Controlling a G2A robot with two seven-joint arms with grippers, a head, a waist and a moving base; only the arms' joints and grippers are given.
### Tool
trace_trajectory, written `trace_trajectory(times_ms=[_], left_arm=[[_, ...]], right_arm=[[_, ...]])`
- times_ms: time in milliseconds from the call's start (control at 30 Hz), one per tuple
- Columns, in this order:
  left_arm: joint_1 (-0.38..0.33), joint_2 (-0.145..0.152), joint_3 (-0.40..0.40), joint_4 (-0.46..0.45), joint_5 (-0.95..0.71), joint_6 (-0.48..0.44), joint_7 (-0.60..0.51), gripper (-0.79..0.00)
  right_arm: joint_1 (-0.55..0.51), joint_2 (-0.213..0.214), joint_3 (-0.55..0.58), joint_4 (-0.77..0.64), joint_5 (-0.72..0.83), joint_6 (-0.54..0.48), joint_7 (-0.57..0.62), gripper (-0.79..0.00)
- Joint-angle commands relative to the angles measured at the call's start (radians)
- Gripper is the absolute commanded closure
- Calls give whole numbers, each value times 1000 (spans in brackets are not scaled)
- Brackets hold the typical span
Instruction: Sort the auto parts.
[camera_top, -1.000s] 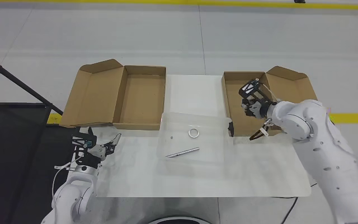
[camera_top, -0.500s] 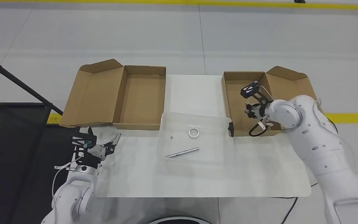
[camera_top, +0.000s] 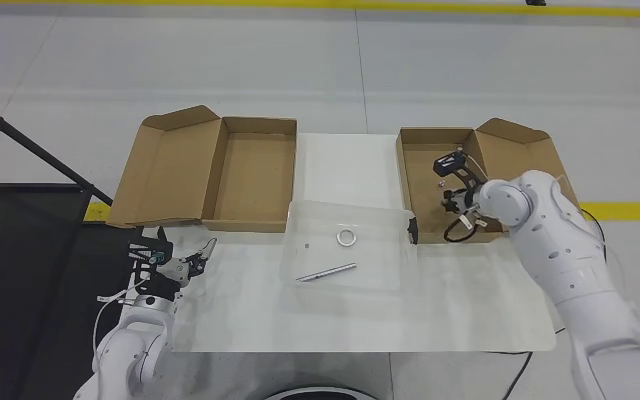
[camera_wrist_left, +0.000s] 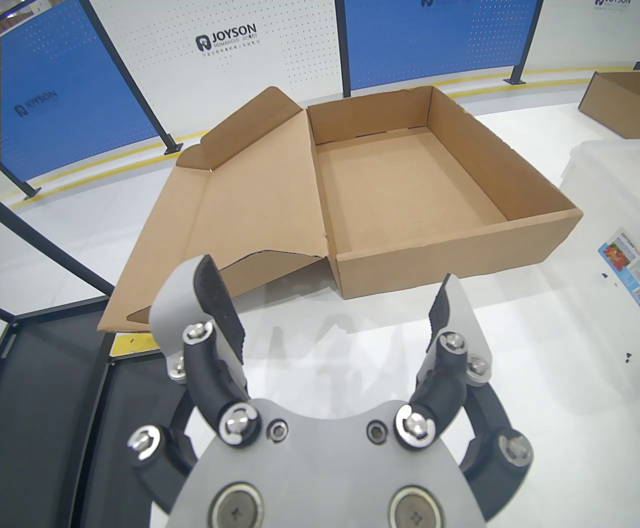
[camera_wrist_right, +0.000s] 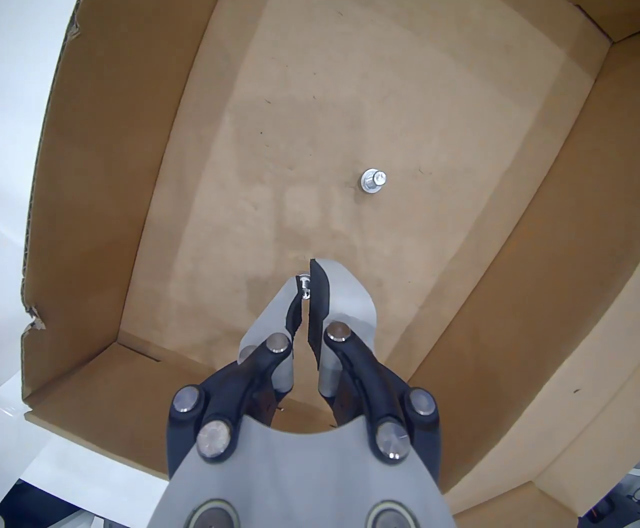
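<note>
My right gripper (camera_wrist_right: 306, 286) hangs over the floor of the right cardboard box (camera_wrist_right: 125, 200), shut and empty, with a small silver bolt (camera_wrist_right: 304, 286) lying below its tips. A second silver bolt (camera_wrist_right: 372, 180) lies on the box floor beyond it. From above, that arm (camera_top: 455, 195) is inside the right box (camera_top: 404, 170). A clear tray (camera_top: 400, 270) in the table's middle holds a metal ring (camera_top: 345, 237) and a thin metal rod (camera_top: 326, 271). My left gripper (camera_wrist_left: 330, 305) stands open with nothing in it, near the table's left edge (camera_top: 200, 255), in front of the left box (camera_wrist_left: 450, 240).
The left cardboard box (camera_top: 255, 175) is bare inside, its lid flap (camera_top: 165, 165) lying open to the left. The right box's flap (camera_top: 520, 150) opens to the right. A black frame (camera_top: 50, 170) stands beside the table's left side.
My right gripper has swung further into the right box and tilted down over its floor. The left arm has kept still.
</note>
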Motion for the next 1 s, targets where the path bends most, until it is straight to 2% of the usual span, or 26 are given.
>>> trace_trajectory(times_ms=[0,167,367,467,533,600,667,833,967], left_arm=[[0,0,0,0,0,0,0,-785],[0,0,0,0,0,0,0,-785],[0,0,0,0,0,0,0,-785],[0,0,0,0,0,0,0,-785],[0,0,0,0,0,0,0,-785],[0,0,0,0,0,0,0,-785],[0,0,0,0,0,0,0,-785],[0,0,0,0,0,0,0,-785],[0,0,0,0,0,0,0,-785]], right_arm=[[2,-2,-1,5,-2,-2,-4,-169],[4,-5,2,6,-9,2,-1,-246],[-4,0,19,-14,-19,8,10,-240],[-12,6,34,-37,-28,17,14,-265],[-20,11,47,-58,-37,27,17,-345],[-32,18,64,-92,-46,37,13,-588],[-50,26,85,-137,-55,44,6,-785],[-121,55,161,-304,-81,31,-53,-785],[-211,84,244,-475,-103,-27,-140,-785]])
